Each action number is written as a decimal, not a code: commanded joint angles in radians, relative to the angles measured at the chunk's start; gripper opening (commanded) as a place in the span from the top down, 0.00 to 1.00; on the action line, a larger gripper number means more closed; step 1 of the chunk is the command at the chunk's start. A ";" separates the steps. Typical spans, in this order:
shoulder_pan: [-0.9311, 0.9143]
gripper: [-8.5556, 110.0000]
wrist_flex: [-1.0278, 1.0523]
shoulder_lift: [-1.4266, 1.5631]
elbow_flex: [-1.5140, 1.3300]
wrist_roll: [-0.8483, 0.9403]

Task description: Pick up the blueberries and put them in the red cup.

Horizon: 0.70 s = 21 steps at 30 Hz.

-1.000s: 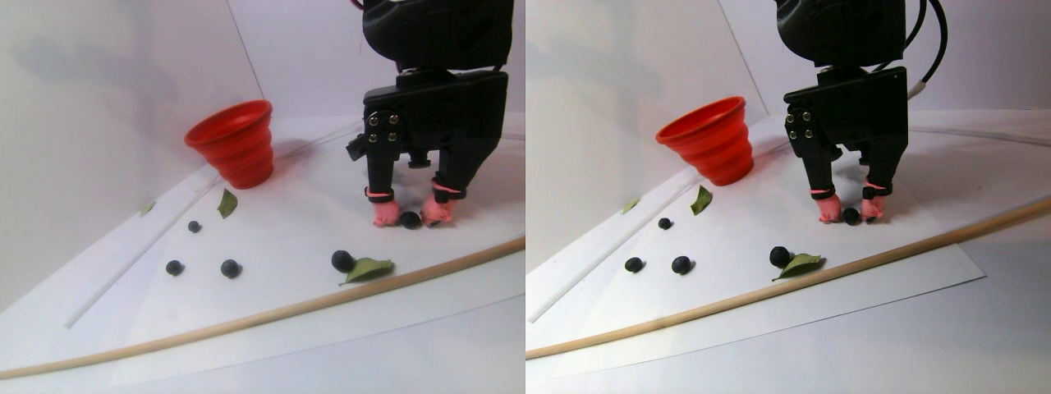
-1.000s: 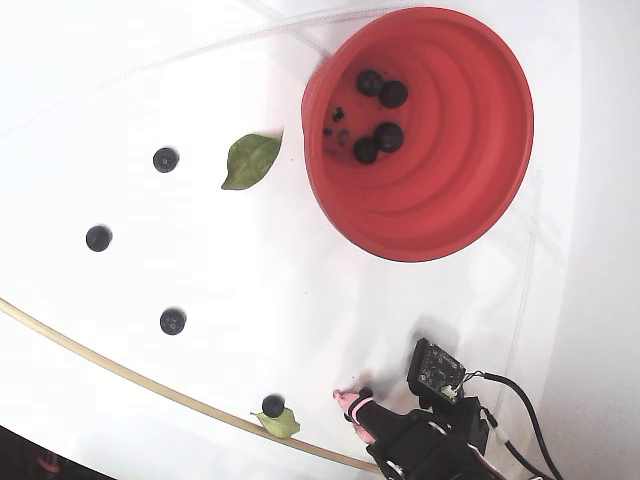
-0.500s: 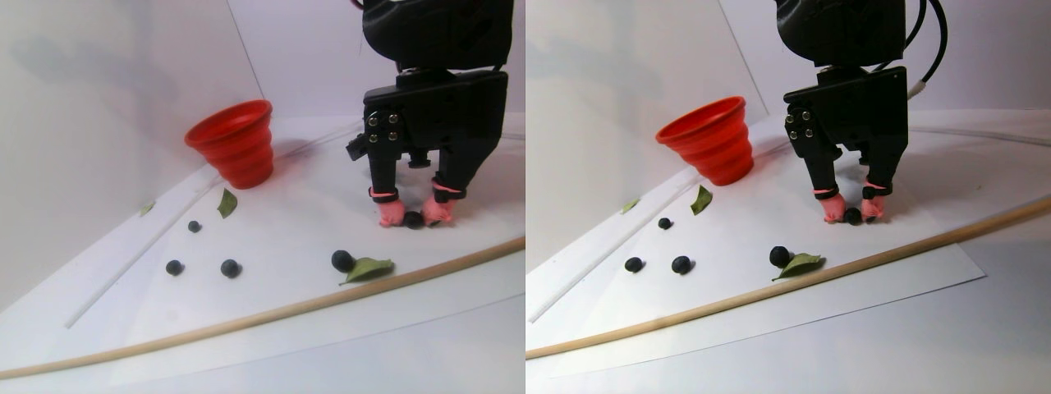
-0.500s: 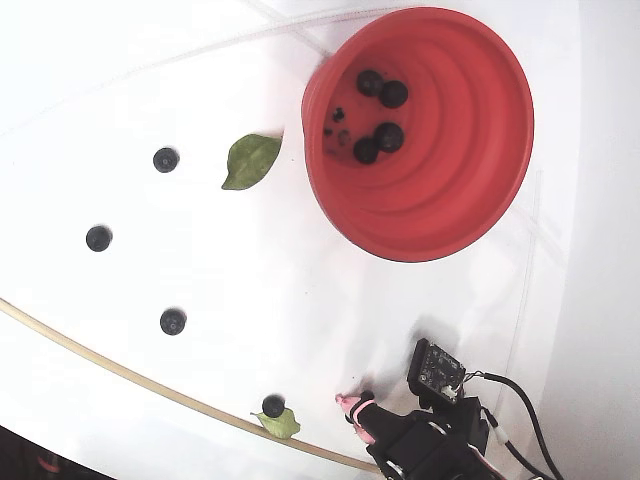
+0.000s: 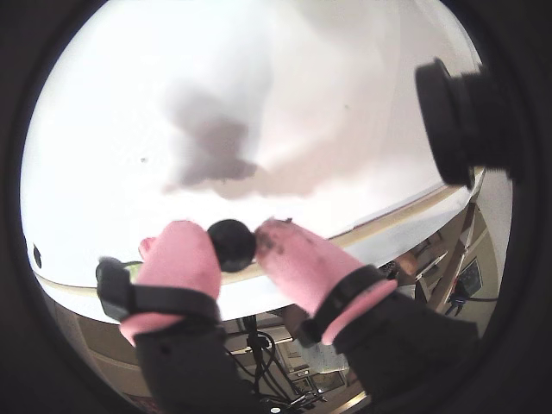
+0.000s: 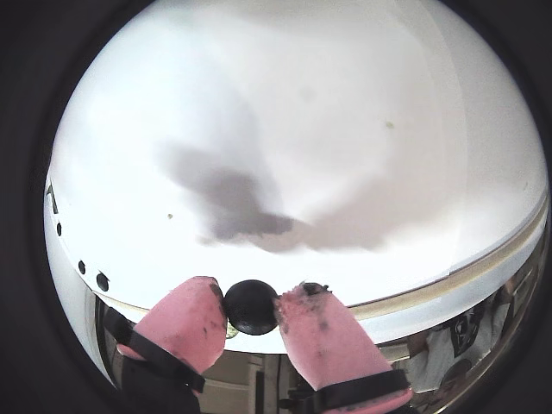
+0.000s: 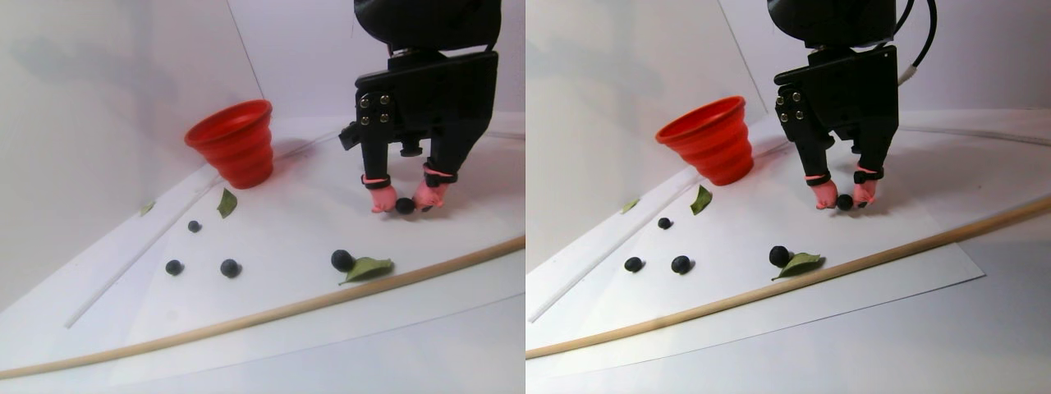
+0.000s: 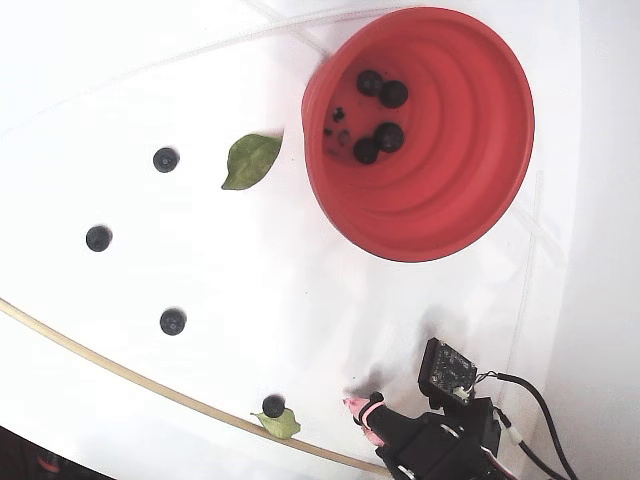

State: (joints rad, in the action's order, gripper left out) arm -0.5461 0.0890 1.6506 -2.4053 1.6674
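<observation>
My gripper (image 5: 231,247) is shut on a dark round blueberry (image 5: 231,244), pinched between the two pink fingertips. The other wrist view shows the same grip on the berry (image 6: 251,306). In the stereo pair view the gripper (image 7: 405,205) hangs just above the white sheet, to the right of the red cup (image 7: 234,144). In the fixed view the red cup (image 8: 460,170) holds several blueberries (image 8: 389,136). Several loose blueberries lie on the sheet, among them one (image 8: 173,321) near the rod and one (image 7: 342,259) beside a leaf.
A green leaf (image 8: 250,158) lies left of the cup and another leaf (image 8: 281,424) by the thin wooden rod (image 8: 100,365) along the sheet's front. The black arm (image 8: 440,440) stands at the lower right. A black camera lens (image 5: 448,121) juts in at the right.
</observation>
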 commanded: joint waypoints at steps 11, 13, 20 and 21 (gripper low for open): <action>0.055 0.84 0.089 0.242 -0.028 0.040; 0.069 0.84 0.110 0.276 -0.028 0.040; 0.107 0.84 0.172 0.393 -0.032 0.055; 0.112 0.84 0.178 0.408 -0.032 0.058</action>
State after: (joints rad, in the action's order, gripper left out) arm -0.4541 0.2470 1.9436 -2.4436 1.7165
